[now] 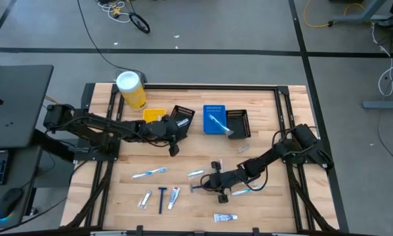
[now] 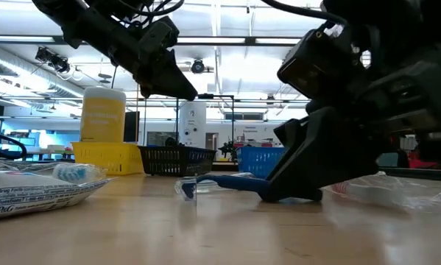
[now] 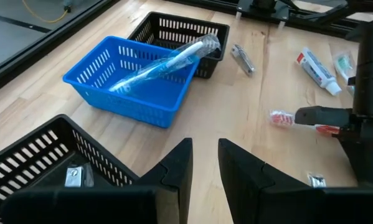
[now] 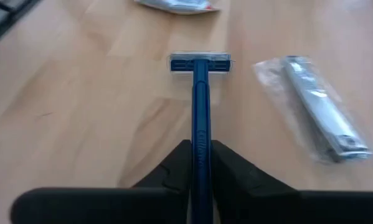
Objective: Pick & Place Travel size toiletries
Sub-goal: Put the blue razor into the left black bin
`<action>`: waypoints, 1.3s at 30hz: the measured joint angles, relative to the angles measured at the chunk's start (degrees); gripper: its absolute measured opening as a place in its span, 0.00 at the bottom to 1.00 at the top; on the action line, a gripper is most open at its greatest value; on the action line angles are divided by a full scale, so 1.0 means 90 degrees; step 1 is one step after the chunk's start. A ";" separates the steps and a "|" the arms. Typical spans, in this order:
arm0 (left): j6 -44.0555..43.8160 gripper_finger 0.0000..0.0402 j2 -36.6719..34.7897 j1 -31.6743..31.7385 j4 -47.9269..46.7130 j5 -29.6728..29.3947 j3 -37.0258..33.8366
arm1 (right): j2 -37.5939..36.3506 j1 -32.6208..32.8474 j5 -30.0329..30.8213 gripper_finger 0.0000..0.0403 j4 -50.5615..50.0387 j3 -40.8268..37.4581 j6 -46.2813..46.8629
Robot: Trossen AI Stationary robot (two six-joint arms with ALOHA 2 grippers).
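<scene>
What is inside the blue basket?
The blue basket holds one wrapped toothbrush, lying slantwise with one end poking over the rim toward the black basket behind. The near wall hides a strip of the floor, so anything small there cannot be seen.

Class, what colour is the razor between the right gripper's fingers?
Dark blue razor, clearest in the right wrist view.

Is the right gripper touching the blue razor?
Touching. The right wrist view shows the right gripper with both fingers pressed against the razor handle.

Grey floor (image 1: 248,26) with trailing cables (image 1: 127,16), ceiling strip lights (image 2: 227,26) beyond.
</scene>
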 joint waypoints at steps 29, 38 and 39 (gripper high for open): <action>-0.0566 0.21 0.0000 0.0003 0.0400 -0.0353 0.0000 | -0.5112 -0.1752 0.4482 0.10 -0.7482 -0.0931 0.4943; -0.0375 0.21 0.0000 0.0005 0.0633 -0.0729 0.0000 | -0.5085 -0.2627 0.3045 0.14 -0.6399 -0.1780 0.3907; -0.0375 0.21 0.0000 0.0003 0.0628 -0.0728 0.0000 | -0.5085 -0.2710 0.2983 0.16 -0.6392 -0.1792 0.3796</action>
